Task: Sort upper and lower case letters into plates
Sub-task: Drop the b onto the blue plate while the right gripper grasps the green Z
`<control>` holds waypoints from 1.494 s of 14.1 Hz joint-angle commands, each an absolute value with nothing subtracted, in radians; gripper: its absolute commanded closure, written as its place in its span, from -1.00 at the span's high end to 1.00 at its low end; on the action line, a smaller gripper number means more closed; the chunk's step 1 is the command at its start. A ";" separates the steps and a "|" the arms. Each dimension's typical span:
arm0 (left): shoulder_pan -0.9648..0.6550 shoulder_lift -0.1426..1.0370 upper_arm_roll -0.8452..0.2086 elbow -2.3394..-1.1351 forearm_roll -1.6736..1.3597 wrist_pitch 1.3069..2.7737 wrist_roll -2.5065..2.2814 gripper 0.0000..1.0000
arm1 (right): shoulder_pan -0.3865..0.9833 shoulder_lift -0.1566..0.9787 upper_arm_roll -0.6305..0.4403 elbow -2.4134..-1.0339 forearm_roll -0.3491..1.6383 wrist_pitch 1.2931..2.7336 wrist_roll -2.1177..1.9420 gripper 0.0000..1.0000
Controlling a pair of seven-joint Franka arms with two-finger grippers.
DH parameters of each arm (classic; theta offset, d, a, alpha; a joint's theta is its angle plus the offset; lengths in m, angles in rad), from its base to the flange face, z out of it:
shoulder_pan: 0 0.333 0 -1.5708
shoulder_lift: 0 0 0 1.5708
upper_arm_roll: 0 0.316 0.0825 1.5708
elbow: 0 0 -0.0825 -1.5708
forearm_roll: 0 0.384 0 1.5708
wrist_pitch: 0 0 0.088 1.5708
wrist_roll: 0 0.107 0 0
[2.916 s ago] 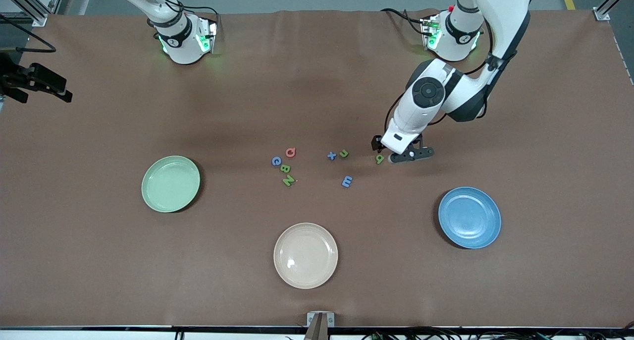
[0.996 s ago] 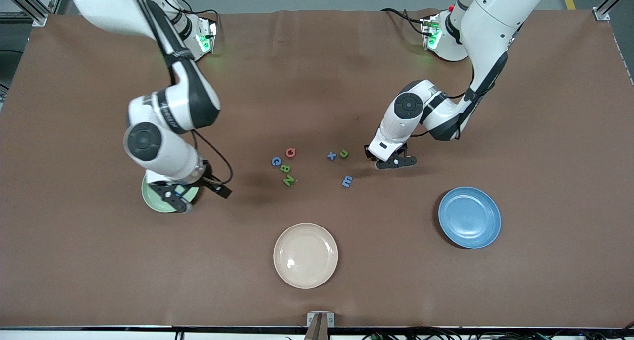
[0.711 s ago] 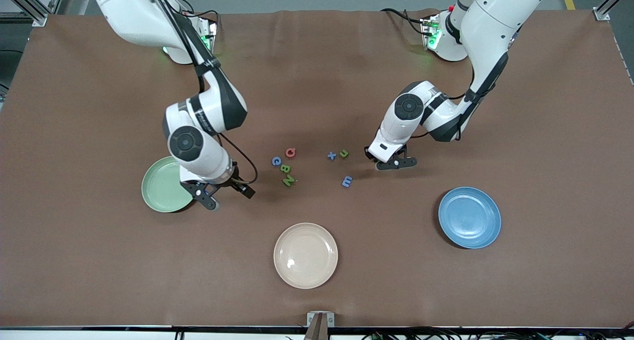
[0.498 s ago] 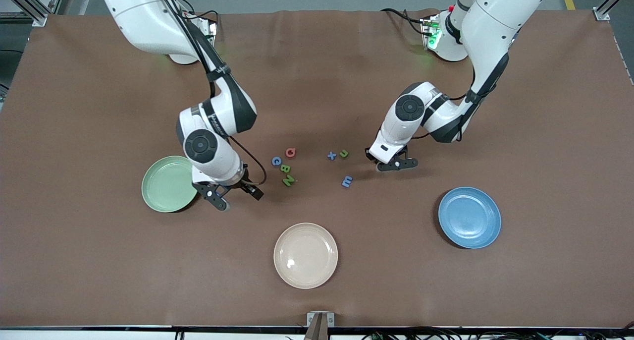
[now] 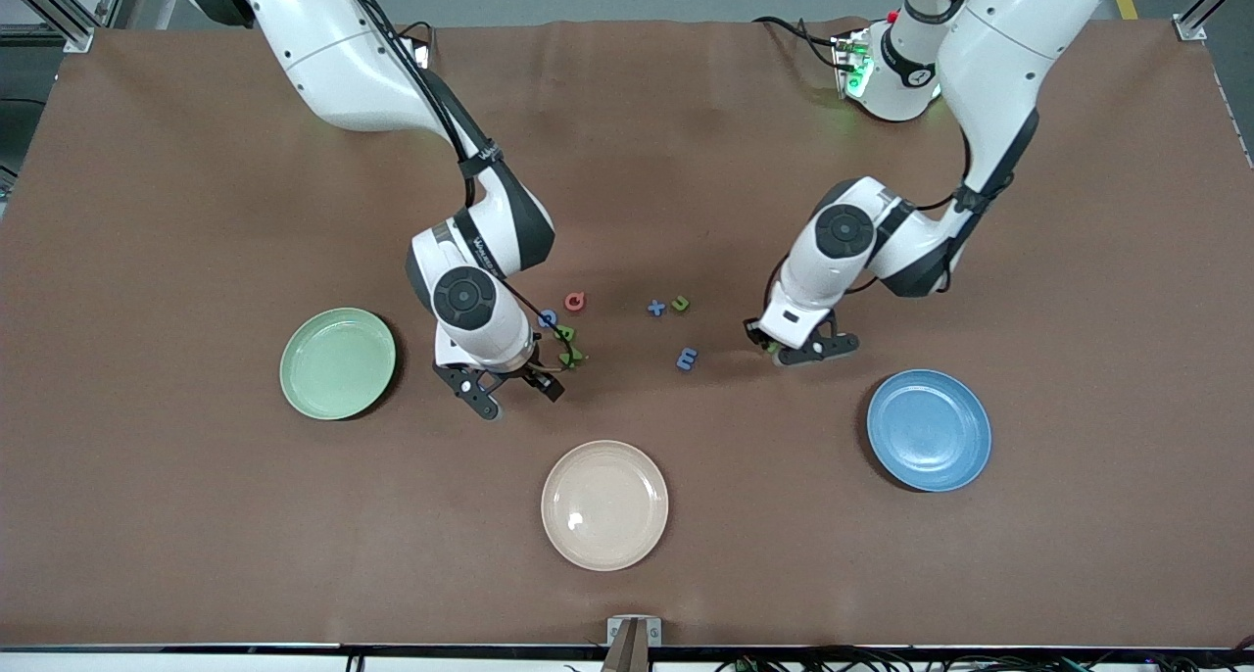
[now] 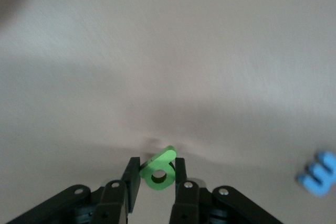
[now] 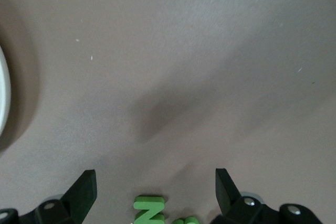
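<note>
The left gripper [image 6: 155,192] is clamped on a small flat green foam letter [image 6: 159,170] with a round hole, pinched edge-on and carried low over the brown counter [image 5: 882,574] near the blue shallow plate [image 5: 929,430], which lies toward the left arm's end. The right gripper [image 7: 155,192] hangs with its fingers [image 7: 84,190] wide apart over a green foam "N" [image 7: 148,208], empty. Nearest the front camera sits a cream plate [image 5: 604,504] (no part of the sorting, it seems). Farther back, the pale green plate [image 5: 337,362] rests at the right arm's end. Between the two arms lie a blue "m" [image 5: 687,359], then a blue cross-shaped letter [image 5: 656,308] just beside a green "u" [image 5: 680,304], and a red letter [image 5: 575,302].

These pieces look light, thin and slightly springy, so likely easy to flick away; taking each across its flat edges, squarely, seems safest.
</note>
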State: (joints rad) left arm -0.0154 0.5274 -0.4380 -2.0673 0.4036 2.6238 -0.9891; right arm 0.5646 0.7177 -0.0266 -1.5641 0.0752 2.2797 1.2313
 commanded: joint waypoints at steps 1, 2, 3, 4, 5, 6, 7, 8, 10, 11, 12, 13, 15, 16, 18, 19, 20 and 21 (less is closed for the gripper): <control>0.046 0.497 -0.442 -2.027 0.431 2.573 -1.005 -0.94 | 0.591 0.778 -0.037 -1.497 0.064 2.275 1.272 0.94; 0.063 0.486 -0.442 -2.010 0.430 2.559 -1.005 -0.94 | 0.597 0.791 -0.037 -1.488 0.064 2.276 1.272 0.93; 0.077 0.480 -0.442 -1.990 0.430 2.550 -1.005 -0.94 | 0.601 0.802 -0.037 -1.486 0.064 2.287 1.272 0.90; 0.106 0.480 -0.442 -1.965 0.431 2.539 -1.003 -0.94 | 0.607 0.810 -0.037 -1.486 0.066 2.314 1.272 0.87; 0.123 0.482 -0.442 -1.945 0.431 2.530 -0.993 -0.94 | 0.618 0.819 -0.037 -1.489 0.067 2.341 1.272 0.85; 0.142 0.488 -0.440 -1.924 0.431 2.519 -0.968 -0.94 | 0.624 0.824 -0.037 -1.491 0.069 2.355 1.273 0.84; 0.167 0.494 -0.436 -1.911 0.433 2.510 -0.924 -0.94 | 0.627 0.828 -0.037 -1.491 0.069 2.356 1.273 0.84; 0.199 0.495 -0.427 -1.908 0.451 2.511 -0.861 -0.94 | 0.629 0.828 -0.037 -1.491 0.069 2.356 1.272 0.83; 0.264 0.517 -0.425 -1.898 0.468 2.514 -0.772 -0.93 | 0.635 0.833 -0.037 -1.491 0.069 2.358 1.272 0.79; 0.279 0.535 -0.425 -1.885 0.468 2.514 -0.749 -0.91 | 0.644 0.834 -0.037 -1.491 0.069 2.358 1.272 0.79; 0.293 0.551 -0.425 -1.884 0.469 2.517 -0.733 -0.84 | 0.646 0.834 -0.037 -1.493 0.071 2.356 1.272 0.77; 0.308 0.566 -0.425 -1.881 0.485 2.523 -0.724 -0.81 | 0.650 0.833 -0.037 -1.494 0.071 2.355 1.272 0.76; 0.333 0.603 -0.425 -1.865 0.523 2.526 -0.726 -0.72 | 0.666 0.833 -0.037 -1.496 0.071 2.352 1.284 0.76; 0.345 0.627 -0.425 -1.850 0.523 2.526 -0.724 -0.53 | 0.666 0.833 -0.037 -1.497 0.071 2.352 1.293 0.76; 0.359 0.658 -0.425 -1.819 0.525 2.526 -0.724 0.40 | 0.678 0.833 -0.037 -1.499 0.071 2.352 1.299 0.75; 0.359 0.655 -0.425 -1.816 0.525 2.525 -0.726 0.95 | 0.680 0.833 -0.037 -1.499 0.071 2.347 1.301 0.71; 0.354 0.646 -0.425 -1.815 0.525 2.520 -0.730 1.00 | 0.680 0.833 -0.037 -1.499 0.071 2.344 1.299 0.69; 0.348 0.634 -0.428 -1.813 0.525 2.514 -0.736 1.00 | 0.680 0.833 -0.037 -1.500 0.068 2.342 1.296 0.65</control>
State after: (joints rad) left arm 0.3525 0.6474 -0.4153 -1.8339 0.5015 2.5299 -0.7255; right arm 0.6695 0.8251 -0.0272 -1.5079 0.0747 2.3488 1.2786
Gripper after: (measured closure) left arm 0.335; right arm 0.154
